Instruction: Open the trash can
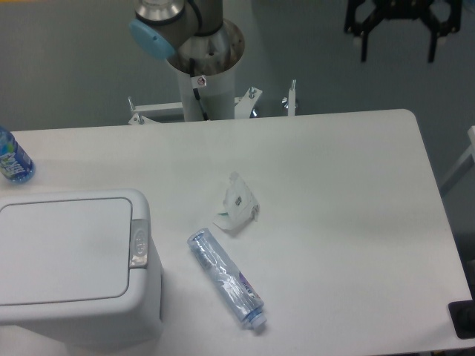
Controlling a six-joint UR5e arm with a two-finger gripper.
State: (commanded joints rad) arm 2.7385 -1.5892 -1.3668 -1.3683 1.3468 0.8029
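The trash can is a large white boxy bin at the table's front left. Its flat lid lies shut. A small grey push-button latch sits on the rim at the lid's right edge. My gripper is black and hangs at the top right, beyond the table's far edge and far from the bin. Its two fingers stand wide apart and hold nothing. The arm's base column stands behind the table's far edge.
A clear plastic bottle lies on its side just right of the bin. A crumpled white wrapper lies beyond it. A blue-labelled bottle stands at the left edge. A black object is at the front right corner.
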